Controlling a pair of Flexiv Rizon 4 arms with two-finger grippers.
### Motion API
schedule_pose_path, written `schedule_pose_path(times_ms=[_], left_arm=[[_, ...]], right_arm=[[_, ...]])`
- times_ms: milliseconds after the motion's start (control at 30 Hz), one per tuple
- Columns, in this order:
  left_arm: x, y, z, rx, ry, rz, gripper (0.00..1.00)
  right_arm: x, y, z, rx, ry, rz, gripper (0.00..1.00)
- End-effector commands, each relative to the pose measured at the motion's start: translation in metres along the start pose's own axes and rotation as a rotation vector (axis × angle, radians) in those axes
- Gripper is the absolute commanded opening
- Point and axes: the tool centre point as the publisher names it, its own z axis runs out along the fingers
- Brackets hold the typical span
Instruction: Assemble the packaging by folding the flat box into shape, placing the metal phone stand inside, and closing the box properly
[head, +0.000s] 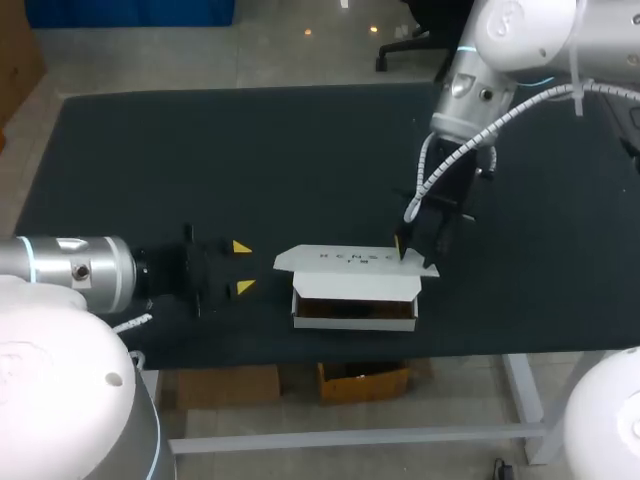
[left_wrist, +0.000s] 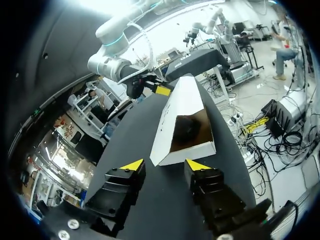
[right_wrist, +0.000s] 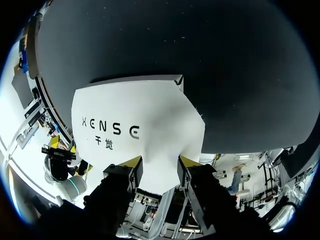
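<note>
Box: the white box (head: 355, 312) stands folded on the black table (head: 200, 150), near the robot's edge, between the two grippers; its top is uncovered.
Lid: the lid (head: 345, 258) is hinged on the far long edge and tipped back, printed face up.
Stand: a dark shape (left_wrist: 187, 127) sits inside the box; probably the phone stand, but too dim to be sure.
Right gripper: the right gripper (right_wrist: 160, 161) is at the lid's right end, fingers apart with the panel's end lying between them; I judge it is resting against the lid, not clamped on it.
Left gripper: the left gripper (head: 243, 267) is moving above the table a short way left of the box's left end, fingers spread, holding nothing and not touching the box.
Step in hand: closing, by my reading — the lid has to come over and its flap tuck behind the near wall.
How to do it well: swing the lid in an arc about its hinge rather than pushing straight down; a flat push would crush the back wall.
Bracing: set the left gripper against the box's left end first; the card looks light and could slide on the cloth.
Risk: the flap catching outside the near wall — guide it in at one corner, then run along.
</note>
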Motion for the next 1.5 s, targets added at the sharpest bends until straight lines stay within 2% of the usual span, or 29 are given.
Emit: schedule_pose_path(times_ms=[33, 100, 167, 233, 267, 300, 367, 800, 1100, 1133, 1200, 1233, 1267, 1300, 1333, 1367, 1433, 1500], left_arm=[[-0.008, -0.009, -0.016, -0.161, 0.074, -0.030, 1.00], [-0.009, -0.007, -0.016, -0.316, 0.041, 0.033, 1.00], [-0.010, -0.007, -0.019, -0.385, 0.030, 0.095, 1.00], [-0.013, -0.012, -0.030, -0.350, 0.022, 0.155, 1.00], [-0.014, -0.014, -0.037, -0.306, 0.048, 0.153, 1.00], [-0.017, -0.015, -0.041, -0.272, 0.052, 0.132, 1.00], [-0.024, -0.018, -0.047, -0.126, 0.077, 0.054, 1.00], [-0.024, -0.018, -0.047, -0.126, 0.077, 0.054, 1.00], [-0.024, -0.018, -0.047, -0.126, 0.077, 0.054, 1.00], [-0.028, -0.022, -0.043, -0.157, 0.079, -0.009, 1.00], [-0.032, -0.027, -0.037, -0.168, 0.087, -0.084, 1.00], [-0.036, -0.030, -0.033, -0.219, 0.083, -0.161, 1.00], [-0.037, -0.031, -0.030, -0.200, 0.101, -0.187, 1.00], [-0.039, -0.033, -0.028, -0.219, 0.110, -0.241, 1.00], [-0.042, -0.035, -0.024, -0.275, 0.101, -0.317, 1.00], [-0.043, -0.035, -0.023, -0.259, 0.131, -0.342, 1.00], [-0.050, -0.036, -0.018, -0.356, 0.154, -0.498, 1.00], [-0.058, -0.033, -0.011, -0.432, 0.219, -0.627, 1.00]], right_arm=[[-0.001, -0.001, 0.004, -0.010, 0.006, -0.002, 0.43], [0.000, -0.001, 0.005, -0.011, 0.008, -0.003, 0.43], [0.000, -0.001, 0.006, -0.012, 0.009, -0.004, 0.43], [0.001, -0.001, 0.007, -0.017, 0.007, -0.004, 0.43], [0.001, -0.002, 0.007, -0.019, 0.007, -0.005, 0.43], [0.001, -0.002, 0.007, -0.020, 0.007, -0.005, 0.43], [0.001, -0.002, 0.008, -0.024, 0.007, -0.005, 0.44], [-0.004, -0.005, 0.012, -0.051, 0.016, 0.000, 0.43], [-0.012, -0.009, 0.015, -0.119, 0.051, -0.030, 0.44], [-0.012, -0.009, 0.015, -0.124, 0.052, -0.032, 0.45], [-0.012, -0.009, 0.017, -0.131, 0.054, -0.039, 0.45], [-0.012, -0.008, 0.018, -0.133, 0.054, -0.041, 0.45], [-0.012, -0.008, 0.019, -0.135, 0.054, -0.044, 0.45], [-0.012, -0.007, 0.019, -0.138, 0.054, -0.046, 0.45], [-0.012, -0.007, 0.020, -0.139, 0.054, -0.047, 0.45], [-0.012, -0.007, 0.021, -0.140, 0.055, -0.047, 0.45], [-0.012, -0.006, 0.022, -0.142, 0.056, -0.048, 0.45], [-0.013, -0.006, 0.023, -0.145, 0.056, -0.049, 0.45]])
